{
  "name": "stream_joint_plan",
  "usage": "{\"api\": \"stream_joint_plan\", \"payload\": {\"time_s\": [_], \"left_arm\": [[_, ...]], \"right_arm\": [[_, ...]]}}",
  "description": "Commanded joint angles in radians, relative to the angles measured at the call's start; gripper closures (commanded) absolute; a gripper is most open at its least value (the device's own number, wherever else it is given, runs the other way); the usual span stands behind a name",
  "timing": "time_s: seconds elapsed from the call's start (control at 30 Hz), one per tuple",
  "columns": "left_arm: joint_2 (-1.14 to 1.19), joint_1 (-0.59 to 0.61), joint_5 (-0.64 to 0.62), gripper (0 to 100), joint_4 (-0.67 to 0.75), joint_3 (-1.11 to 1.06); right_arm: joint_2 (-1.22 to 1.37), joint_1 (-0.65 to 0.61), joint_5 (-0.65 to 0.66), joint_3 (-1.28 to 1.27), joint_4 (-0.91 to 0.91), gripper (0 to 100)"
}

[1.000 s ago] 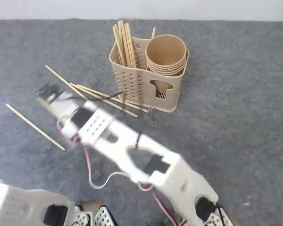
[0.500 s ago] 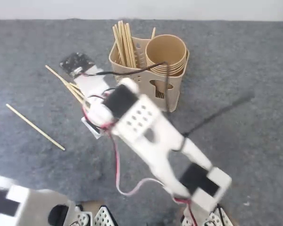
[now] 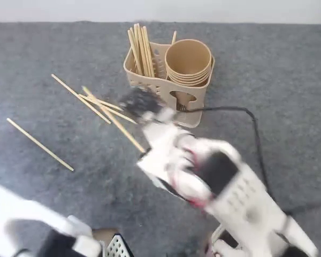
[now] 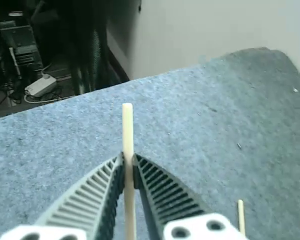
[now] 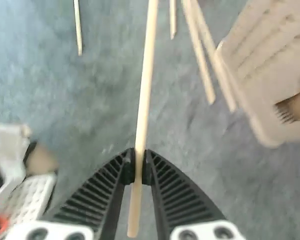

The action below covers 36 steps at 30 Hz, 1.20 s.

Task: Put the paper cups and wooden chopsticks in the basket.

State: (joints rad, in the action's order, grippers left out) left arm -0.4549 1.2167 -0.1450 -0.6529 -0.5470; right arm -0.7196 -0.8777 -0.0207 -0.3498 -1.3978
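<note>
Since the earlier frames the right arm (image 3: 241, 198) has swung off its long reach over the loose chopsticks (image 3: 99, 101) and come back in front of the basket (image 3: 199, 96). The bundle that lay against the basket's foot still lies there.

Nearest the base: left arm (image 3: 21, 211) raised at the table's near corner. Left gripper (image 4: 127, 162) is closed on a wooden chopstick (image 4: 127, 127) that runs straight out ahead of the jaws, over the carpet and aimed at the table edge. Still moving, but keeping its stick out here leaves the basket approach free for the other arm. Another stick end (image 4: 241, 217) lies on the carpet just beside it.

Next out: right gripper (image 5: 138, 162) pinches a second chopstick (image 5: 147, 75) near its rear end, with most of the length in front. Likely reason: a long free lead can be tipped up and fed point-first into a compartment.

Further: a single stray stick (image 3: 40, 144) lies well apart from the loose chopsticks, which are crossed in a fan.

Farthest: the basket, with paper cups (image 3: 188, 59) nested in one compartment and upright chopsticks (image 3: 139, 48) in the one beside. Cups look done; several sticks remain to be collected
</note>
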Motion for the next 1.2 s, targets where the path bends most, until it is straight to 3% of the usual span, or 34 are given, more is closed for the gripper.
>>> {"api": "stream_joint_plan", "payload": {"time_s": [0.0, 0.27, 0.7, 0.97, 1.17], "left_arm": [[-0.236, -0.101, -0.009, 99, -0.002, -0.156], [-0.436, -0.181, -0.071, 99, -0.002, -0.326], [-0.473, -0.178, -0.086, 99, 0.0, -0.332], [-0.474, -0.176, -0.084, 99, 0.081, -0.367], [-0.473, -0.155, -0.084, 99, 0.135, -0.4]], "right_arm": [[-0.289, 0.099, 0.032, -0.258, 0.321, 99.2], [-0.318, 0.268, 0.028, -0.5, 0.885, 99.2], [0.26, 0.291, 0.035, -0.476, 1.877, 99.2], [0.702, 0.387, 0.031, -0.212, 2.089, 99.2], [0.763, 0.387, 0.035, -0.201, 2.147, 97.6]]}}
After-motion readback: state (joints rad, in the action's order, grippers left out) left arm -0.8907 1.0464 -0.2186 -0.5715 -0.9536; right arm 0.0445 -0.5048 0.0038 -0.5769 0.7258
